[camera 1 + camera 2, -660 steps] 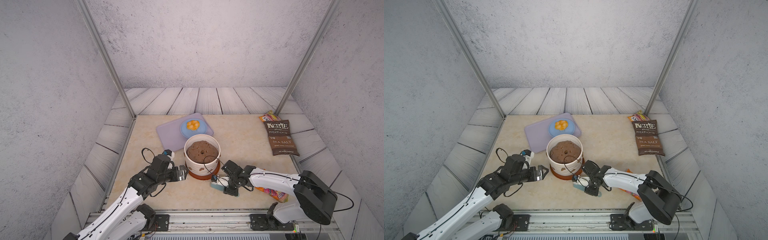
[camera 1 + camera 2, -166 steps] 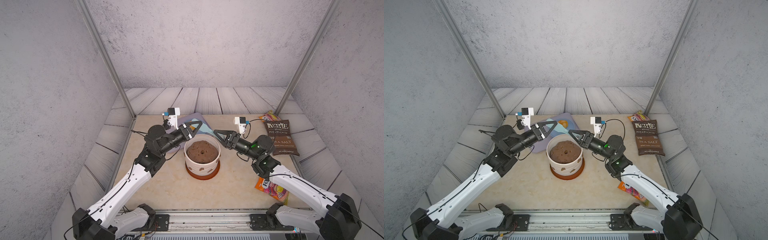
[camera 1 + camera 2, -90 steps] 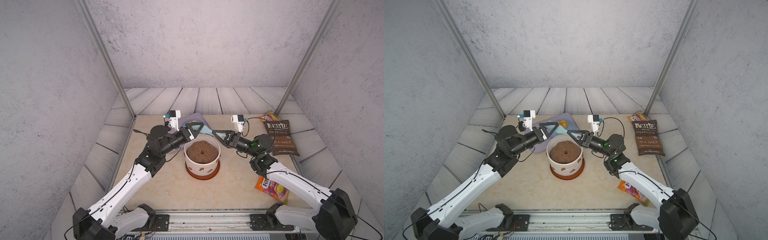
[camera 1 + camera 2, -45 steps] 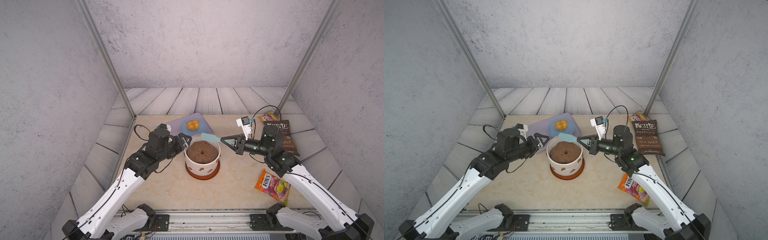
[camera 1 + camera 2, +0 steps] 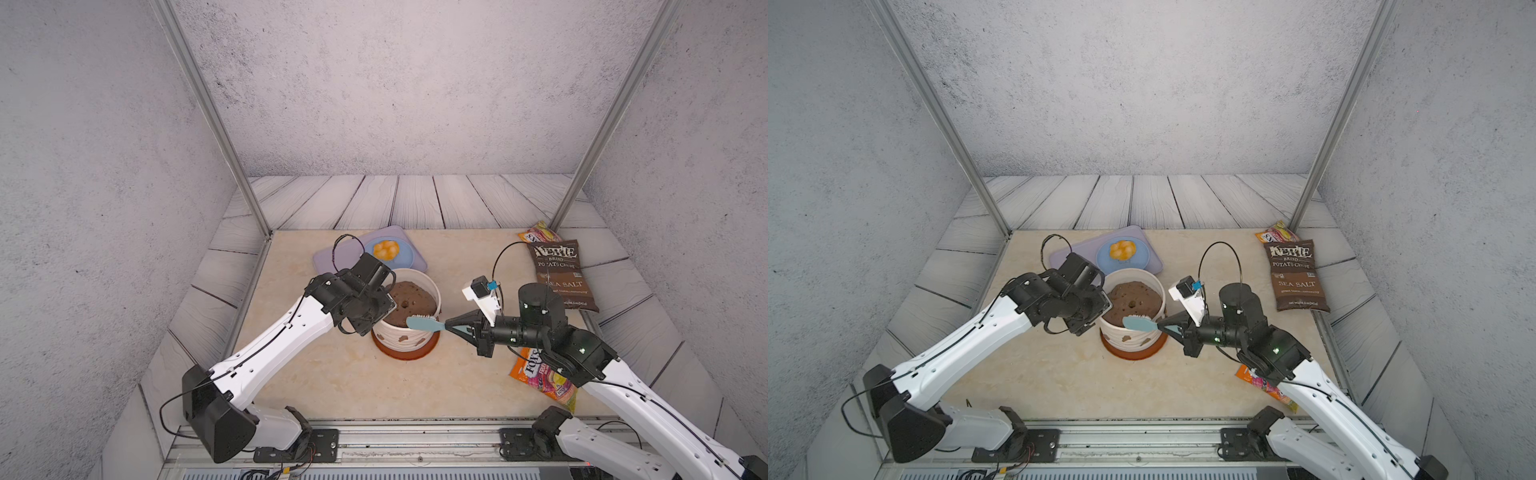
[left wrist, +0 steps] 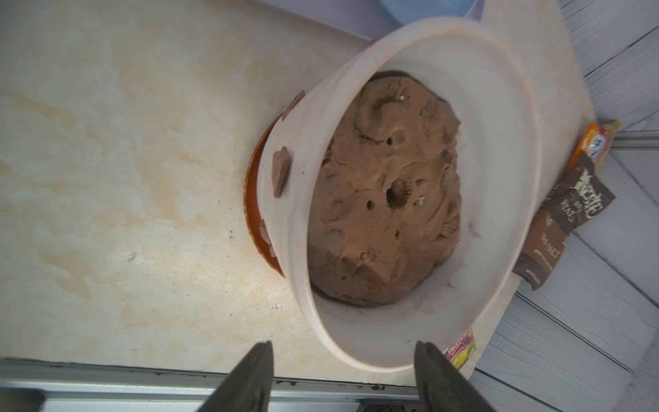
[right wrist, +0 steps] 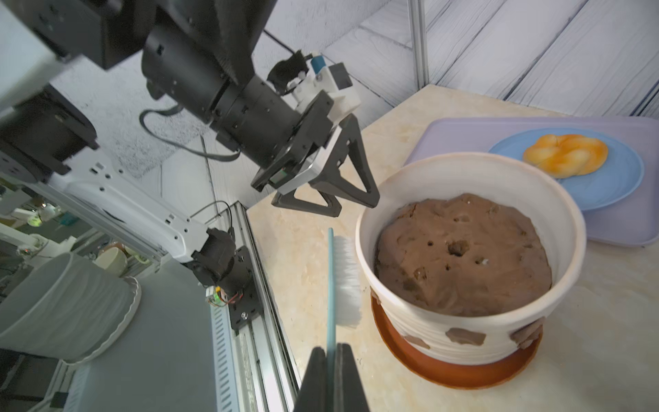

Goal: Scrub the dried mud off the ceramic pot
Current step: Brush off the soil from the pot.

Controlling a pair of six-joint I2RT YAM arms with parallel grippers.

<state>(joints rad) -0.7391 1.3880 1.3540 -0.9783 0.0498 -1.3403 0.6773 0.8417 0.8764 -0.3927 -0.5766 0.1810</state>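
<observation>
The ceramic pot (image 5: 434, 293) stands on a rust-brown saucer (image 5: 405, 355) near the middle of the table (image 5: 332, 386), with dried mud (image 7: 465, 336) patches low on its ribbed wall. The right gripper (image 5: 453, 324) is pressed together on the handle of a blue brush (image 7: 347, 281), whose bristles face the wall just under the rim. The left gripper (image 7: 353, 207) hovers spread and empty beside the rim. Scrubbing looks about to begin. The next move likely calls for steadying the pot, then lowering the bristles onto the patches.
</observation>
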